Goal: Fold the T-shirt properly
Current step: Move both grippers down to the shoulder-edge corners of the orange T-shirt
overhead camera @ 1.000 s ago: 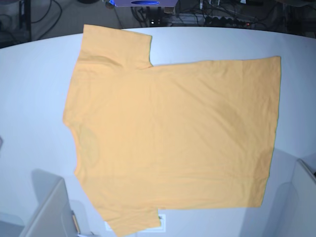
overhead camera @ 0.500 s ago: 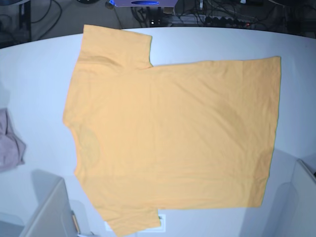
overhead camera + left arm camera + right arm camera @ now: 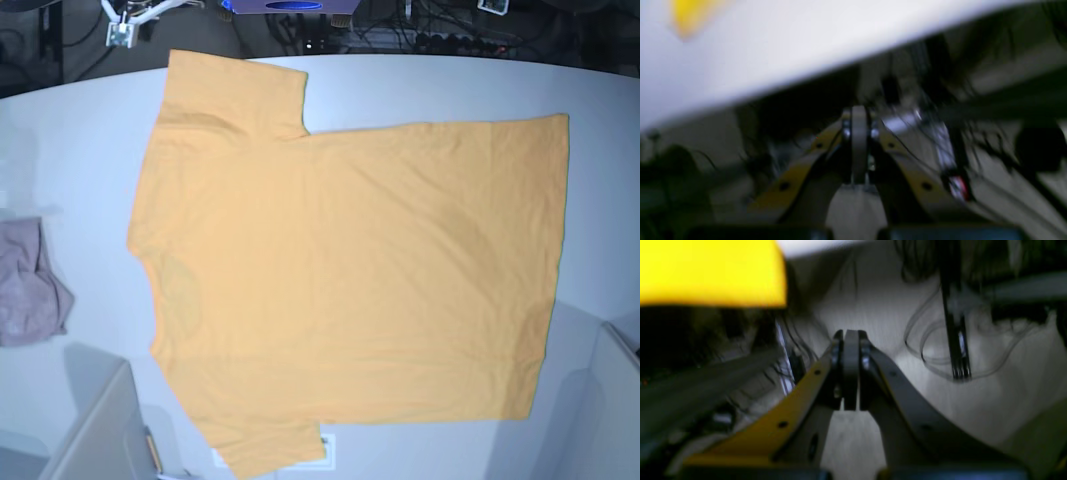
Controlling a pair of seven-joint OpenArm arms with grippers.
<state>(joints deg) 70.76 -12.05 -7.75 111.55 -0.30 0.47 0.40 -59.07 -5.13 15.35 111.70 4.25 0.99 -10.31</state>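
The T-shirt (image 3: 345, 275) is seen spread flat across the white desk (image 3: 80, 160) in the base view, neck toward that view's left, w/ a pale pinkish cloth (image 3: 30, 285) lying apart at the desk's left edge. Left tool (image 3: 858, 111) and right tool (image 3: 850, 335) are shown pressed together, nothing pinched, both off the shirt; wrist views blurred.

Both grippers, left (image 3: 859, 113) and right (image 3: 850, 336), have yellow-and-black angled arms with small dark screw holes, ending in grey pads (image 3: 850, 373).
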